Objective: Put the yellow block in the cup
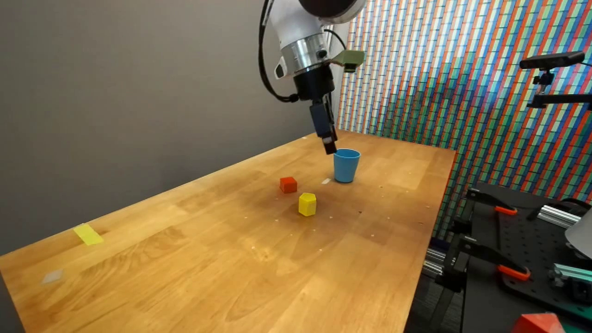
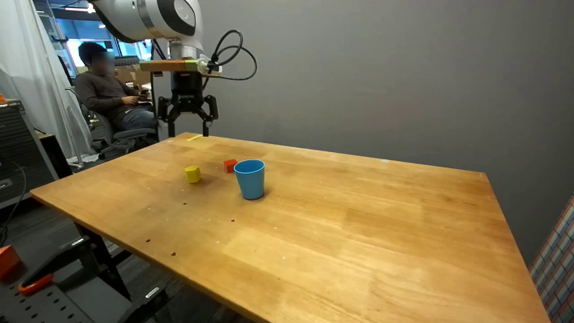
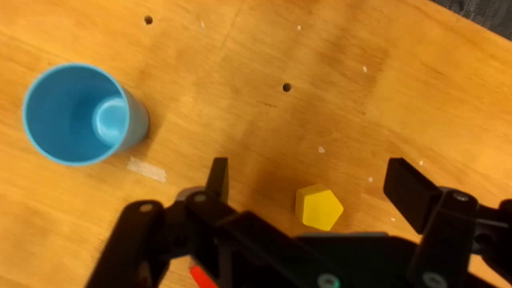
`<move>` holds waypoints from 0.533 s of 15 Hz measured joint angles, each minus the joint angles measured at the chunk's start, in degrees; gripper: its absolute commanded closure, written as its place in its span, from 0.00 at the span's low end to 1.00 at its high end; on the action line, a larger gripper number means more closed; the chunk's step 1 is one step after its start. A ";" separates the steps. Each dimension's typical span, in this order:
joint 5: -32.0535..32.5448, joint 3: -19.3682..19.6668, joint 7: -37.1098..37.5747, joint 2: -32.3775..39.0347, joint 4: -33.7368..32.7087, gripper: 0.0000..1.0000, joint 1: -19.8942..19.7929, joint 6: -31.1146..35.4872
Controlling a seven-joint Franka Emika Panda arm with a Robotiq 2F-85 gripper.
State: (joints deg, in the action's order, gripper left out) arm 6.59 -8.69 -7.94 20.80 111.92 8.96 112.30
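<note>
Wrist view: yellow block [image 3: 321,209] stands on the table [image 3: 240,100], pentagonal face up, prism axis vertical, one corner toward 3 o'clock. Cup [image 3: 80,116] upright toward 10 o'clock from the block, inner floor showing. Gripper [image 2: 188,133], in an exterior view, aloft, jaws parted wide.

The table [image 1: 259,286] looks like smooth wood with a soft sheen; the cup [image 2: 251,183], smooth plastic; the yellow block [image 3: 322,210], matt. The gripper [image 2: 188,131] looks matt, the wrist collar [image 1: 304,53] shiny metal, the curtain [image 2: 40,85] cloth.
</note>
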 measured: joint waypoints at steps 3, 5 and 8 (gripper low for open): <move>-0.94 -0.71 -2.93 9.90 -9.23 0.00 0.41 0.28; -2.68 -0.83 -4.95 15.66 -14.76 0.00 0.35 0.15; -5.89 -1.10 -6.69 22.22 -20.77 0.00 0.08 -1.31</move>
State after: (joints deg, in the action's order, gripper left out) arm 0.71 -9.79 -14.63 43.03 91.15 9.04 111.00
